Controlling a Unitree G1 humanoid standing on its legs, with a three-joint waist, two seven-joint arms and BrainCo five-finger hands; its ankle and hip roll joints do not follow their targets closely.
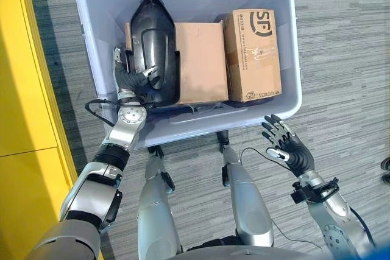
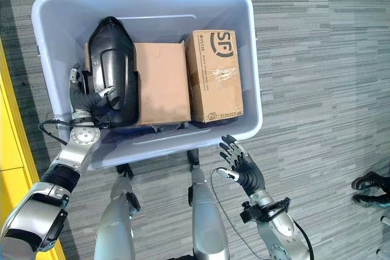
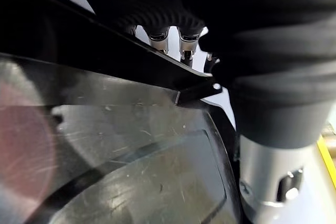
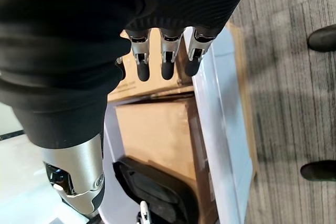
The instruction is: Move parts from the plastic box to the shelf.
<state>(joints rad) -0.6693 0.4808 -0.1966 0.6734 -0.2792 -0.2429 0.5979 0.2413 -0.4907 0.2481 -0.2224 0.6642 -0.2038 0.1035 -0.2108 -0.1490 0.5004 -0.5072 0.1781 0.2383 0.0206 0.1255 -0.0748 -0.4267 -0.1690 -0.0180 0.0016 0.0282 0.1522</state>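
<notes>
My left hand (image 2: 85,98) is down in the plastic box (image 2: 253,71), fingers open against the black part (image 2: 109,71) lying beside two cardboard boxes (image 2: 161,80). My right hand (image 2: 241,165) hovers outside the box's near wall, fingers spread, holding nothing.

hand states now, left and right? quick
Left robot hand: in the plastic box, against the black part; grip cannot be told.
Right robot hand: open, holding nothing, outside the box.
</notes>
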